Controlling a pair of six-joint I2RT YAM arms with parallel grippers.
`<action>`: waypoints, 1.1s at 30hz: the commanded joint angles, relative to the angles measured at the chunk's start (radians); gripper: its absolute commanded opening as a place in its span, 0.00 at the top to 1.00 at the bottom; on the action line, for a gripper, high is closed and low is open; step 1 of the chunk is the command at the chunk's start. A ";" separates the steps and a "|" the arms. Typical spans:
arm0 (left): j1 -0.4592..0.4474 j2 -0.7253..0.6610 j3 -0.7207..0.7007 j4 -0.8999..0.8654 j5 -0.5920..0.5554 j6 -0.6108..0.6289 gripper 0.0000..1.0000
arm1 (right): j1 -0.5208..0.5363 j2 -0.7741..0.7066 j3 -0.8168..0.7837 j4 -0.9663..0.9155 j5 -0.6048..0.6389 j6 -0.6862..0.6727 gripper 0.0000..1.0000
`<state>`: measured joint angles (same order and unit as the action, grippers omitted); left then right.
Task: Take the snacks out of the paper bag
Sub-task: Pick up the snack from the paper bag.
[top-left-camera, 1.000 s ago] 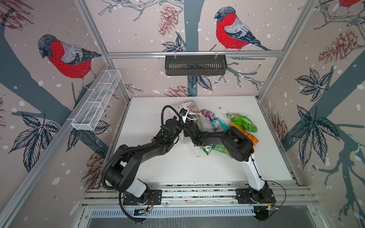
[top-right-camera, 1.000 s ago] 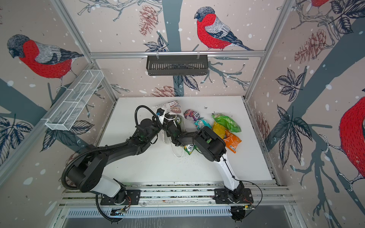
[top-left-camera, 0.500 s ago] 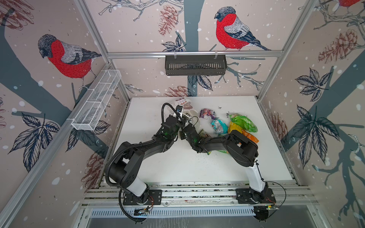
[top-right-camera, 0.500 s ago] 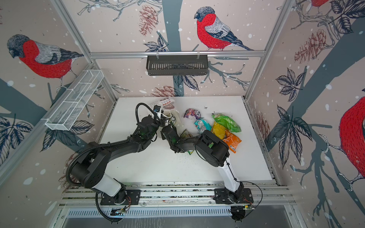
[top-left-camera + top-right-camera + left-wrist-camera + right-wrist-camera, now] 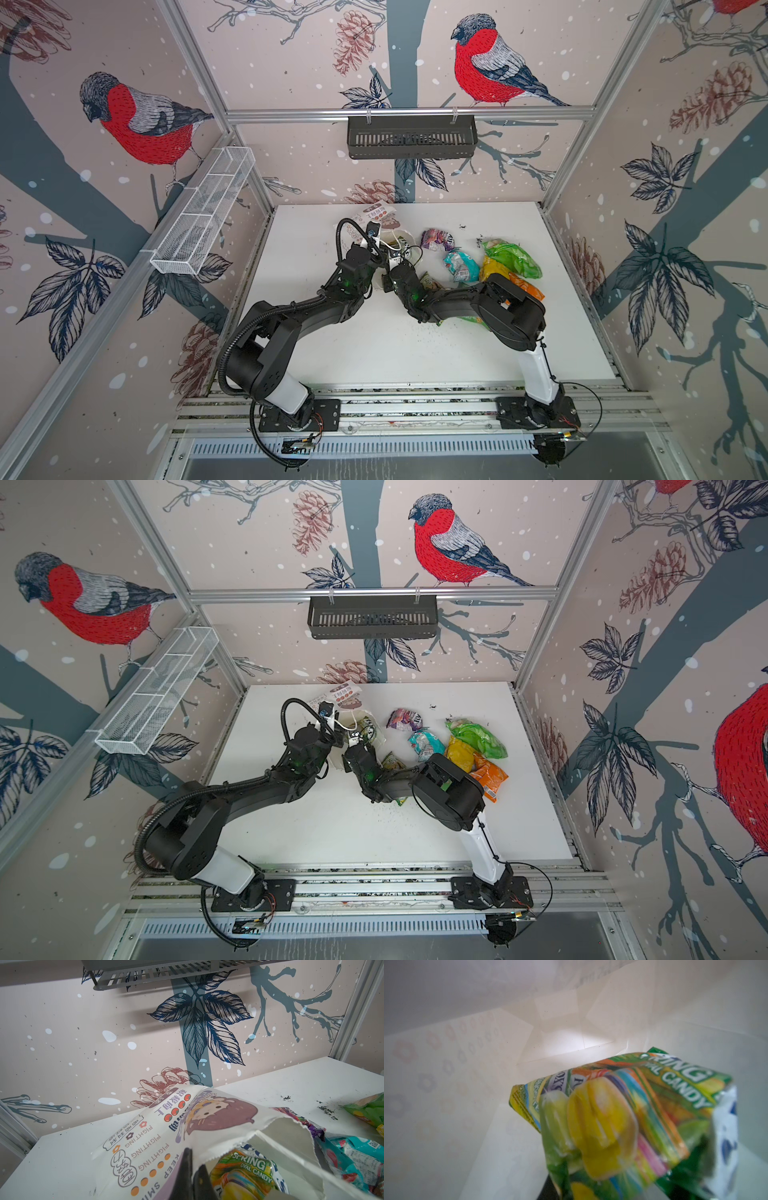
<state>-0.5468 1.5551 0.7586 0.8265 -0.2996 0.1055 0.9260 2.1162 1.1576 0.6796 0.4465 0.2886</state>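
Paper bag point(image 5: 366, 215): lying at 12 o'clock on tabletop point(image 5: 374, 357), mouth toward 5 o'clock.
Left tool point(image 5: 194, 1164): clamped on upper rim.
Right tool point(image 5: 394, 262): gripping FOXS packet point(image 5: 623, 1118) inside mouth.
Handling, advised: draw packet straight out toward 5 o'clock, clear of rim.
Unloaded snacks point(image 5: 511, 259): at 3 o'clock of bag.

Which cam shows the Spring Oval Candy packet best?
Right wrist: the candy packet fills the frame, inside the paper bag, slightly blurred. Left wrist shows its label sharp at the bag mouth. In both top views it is a tiny patch.
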 commanded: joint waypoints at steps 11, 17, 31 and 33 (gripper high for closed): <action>0.004 0.000 0.002 0.045 -0.014 0.002 1.00 | 0.009 -0.036 -0.027 0.079 0.043 -0.009 1.00; 0.004 -0.001 0.004 0.044 -0.013 0.002 1.00 | 0.014 -0.048 -0.038 0.085 0.052 -0.013 1.00; 0.004 -0.003 0.002 0.045 -0.019 0.003 1.00 | 0.025 -0.077 -0.066 0.100 0.077 -0.021 1.00; 0.005 -0.004 0.002 0.045 -0.019 0.005 1.00 | 0.025 -0.088 -0.076 0.106 0.082 -0.022 1.00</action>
<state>-0.5442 1.5551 0.7586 0.8265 -0.3046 0.1055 0.9493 2.0476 1.0874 0.7181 0.5003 0.2832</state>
